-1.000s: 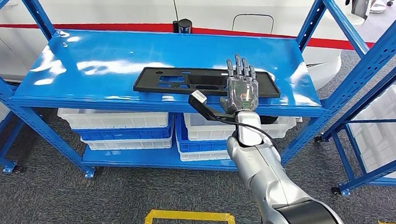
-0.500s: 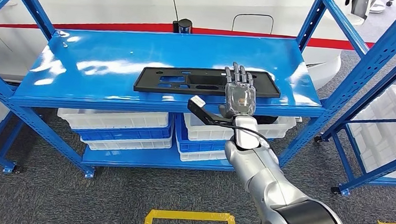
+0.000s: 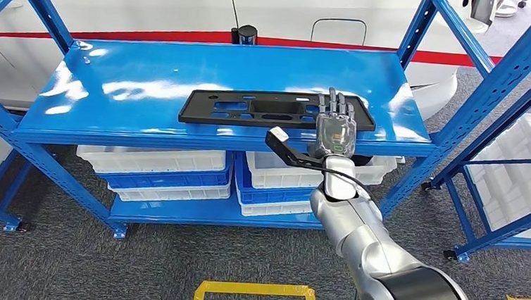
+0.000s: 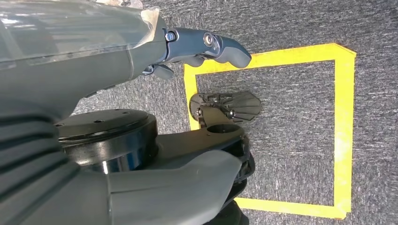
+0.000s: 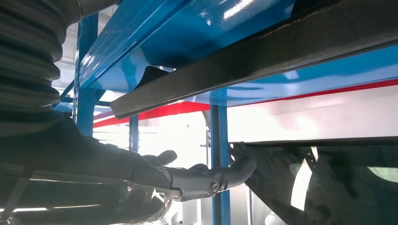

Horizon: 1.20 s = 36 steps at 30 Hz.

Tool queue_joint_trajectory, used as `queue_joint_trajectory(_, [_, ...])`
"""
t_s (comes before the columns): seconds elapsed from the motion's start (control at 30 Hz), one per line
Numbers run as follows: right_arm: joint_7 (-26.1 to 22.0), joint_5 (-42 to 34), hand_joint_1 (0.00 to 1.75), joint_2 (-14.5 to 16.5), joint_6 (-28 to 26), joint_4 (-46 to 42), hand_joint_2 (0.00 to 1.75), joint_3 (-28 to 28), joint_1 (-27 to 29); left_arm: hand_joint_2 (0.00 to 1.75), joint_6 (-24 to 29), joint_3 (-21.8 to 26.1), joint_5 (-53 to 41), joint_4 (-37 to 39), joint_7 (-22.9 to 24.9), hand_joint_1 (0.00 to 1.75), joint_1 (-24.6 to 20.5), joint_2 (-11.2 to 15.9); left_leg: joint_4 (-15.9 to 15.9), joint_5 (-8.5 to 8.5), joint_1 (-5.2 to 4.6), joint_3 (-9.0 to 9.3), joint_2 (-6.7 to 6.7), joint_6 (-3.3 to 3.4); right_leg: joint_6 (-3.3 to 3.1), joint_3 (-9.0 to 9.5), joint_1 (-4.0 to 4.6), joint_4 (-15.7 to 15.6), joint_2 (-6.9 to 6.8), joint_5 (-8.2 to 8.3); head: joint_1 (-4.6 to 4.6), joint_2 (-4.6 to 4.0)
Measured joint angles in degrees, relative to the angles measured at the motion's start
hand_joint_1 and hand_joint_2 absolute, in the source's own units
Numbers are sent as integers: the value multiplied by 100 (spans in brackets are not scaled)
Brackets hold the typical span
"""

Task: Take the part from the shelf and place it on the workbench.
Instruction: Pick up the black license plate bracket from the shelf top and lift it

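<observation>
R hand has shifted right since 0.5 s ago, now over the right end of the black part. Fingers straight, spread, nothing gripped. Part lies flat on blue shelf top, front-center, at 12 o'clock from robot. L hand hangs over floor, fingers loose, holding nothing.

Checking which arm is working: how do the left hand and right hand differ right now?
The right hand is raised over the black part on the blue shelf, fingers extended; the left hand hangs low above grey carpet and a yellow floor marking. Both hold nothing.
</observation>
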Motion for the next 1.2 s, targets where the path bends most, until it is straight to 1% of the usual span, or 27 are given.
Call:
queue_joint_trajectory(0.63, [-52,1,0,17,-13,37,175,-1,-15,0,-124,-3,0,0,-57,0,-21,0,13,-6,-7,-3,-3,5,3,5,-8,-7,0,2,-2,0])
queue_joint_trajectory(0.83, [-78,2,0,68,-14,36,175,-1,-36,0,-93,-4,20,0,-59,0,-28,0,21,-30,-25,-7,-1,48,15,11,-21,-27,2,3,-4,0])
queue_joint_trajectory(0.9, [-79,1,0,82,-16,32,175,-1,-50,0,-93,-4,22,-2,-60,0,-33,-6,-63,-6,21,47,14,79,41,-5,-8,-5,-14,-19,-2,0])
queue_joint_trajectory(0.93, [-81,1,0,86,-17,29,175,0,-64,0,-92,-4,26,-3,-62,0,-36,-9,-112,8,51,82,23,92,52,-66,-2,115,-33,-77,7,0])
queue_joint_trajectory(0.97, [-85,1,0,89,-17,28,175,1,-80,0,-92,-4,37,-4,-67,0,-39,-13,-152,19,82,113,32,104,56,-192,-4,355,-56,-179,19,0])
queue_joint_trajectory(1.03, [-95,2,0,87,-17,31,175,2,-98,0,-88,-4,68,-4,-79,0,-38,-19,-166,11,105,130,44,105,61,-596,-36,1099,-86,-444,38,0])
queue_joint_trajectory(1.07, [-100,2,0,85,-17,36,175,1,-95,0,-84,-3,87,-4,-86,0,-33,-24,-164,3,116,131,47,99,83,-790,-60,1423,-93,-526,42,0])
queue_joint_trajectory(1.1, [-108,2,0,83,-17,40,175,1,-89,0,-78,-3,100,-4,-94,0,-26,-31,-161,-7,131,137,48,85,129,-901,-86,1566,-100,-523,44,0])
queue_joint_trajectory(1.13, [-115,2,0,84,-17,44,175,1,-87,0,-70,-2,113,-4,-102,0,-21,-38,-155,-21,149,149,47,64,194,-897,-111,1479,-109,-424,46,0])
queue_joint_trajectory(1.17, [-123,2,0,87,-17,46,175,1,-90,0,-63,-2,122,-4,-112,0,-17,-45,-145,-41,171,166,46,33,270,-775,-138,1163,-122,-245,48,0])
queue_joint_trajectory(1.2, [-129,2,0,91,-17,46,175,2,-96,0,-54,-2,126,-4,-120,0,-15,-50,-128,-68,186,182,44,-8,341,-587,-164,720,-146,-42,55,0])
